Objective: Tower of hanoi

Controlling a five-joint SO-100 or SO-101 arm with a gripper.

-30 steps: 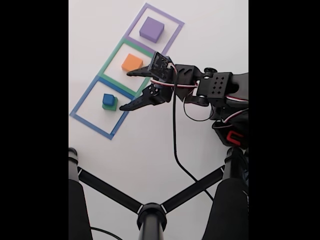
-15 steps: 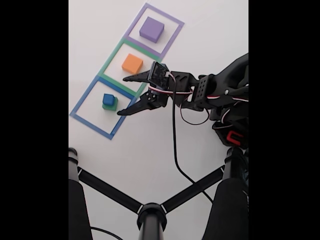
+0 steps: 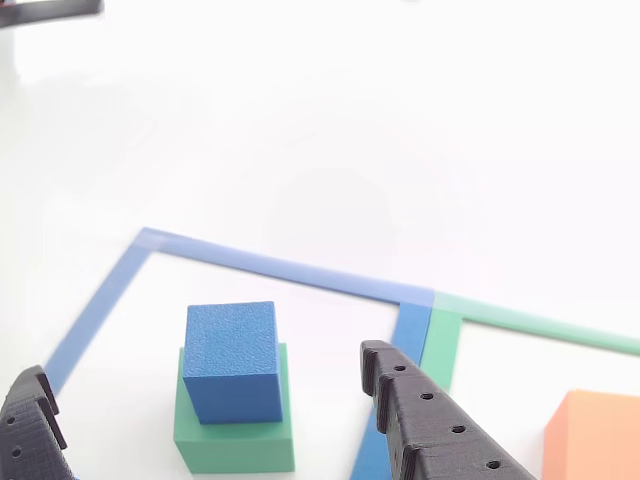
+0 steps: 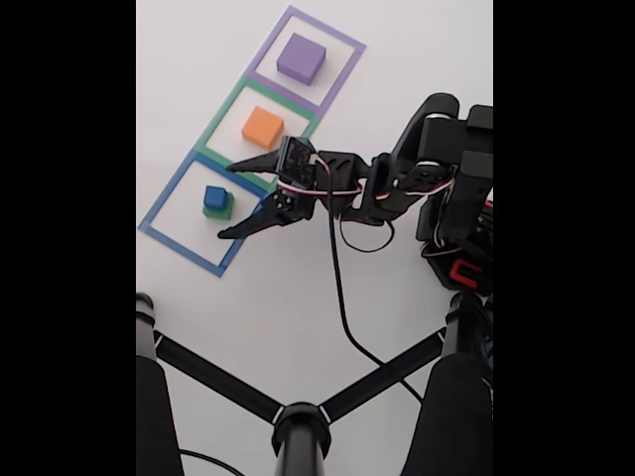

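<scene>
My claw [image 4: 226, 200] gapes wide and empty just beside the blue block [image 4: 215, 197] stacked on the green block [image 4: 220, 210] inside the blue outline [image 4: 164, 240], orange block [image 4: 263, 127] and purple block [image 4: 301, 58] sitting in their own squares.

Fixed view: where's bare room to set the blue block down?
The purple block and orange block leave only margins in their outlines. Blue block sits on the green block, the open gripper beside them. The table left of the outlines and below them is bare.
</scene>
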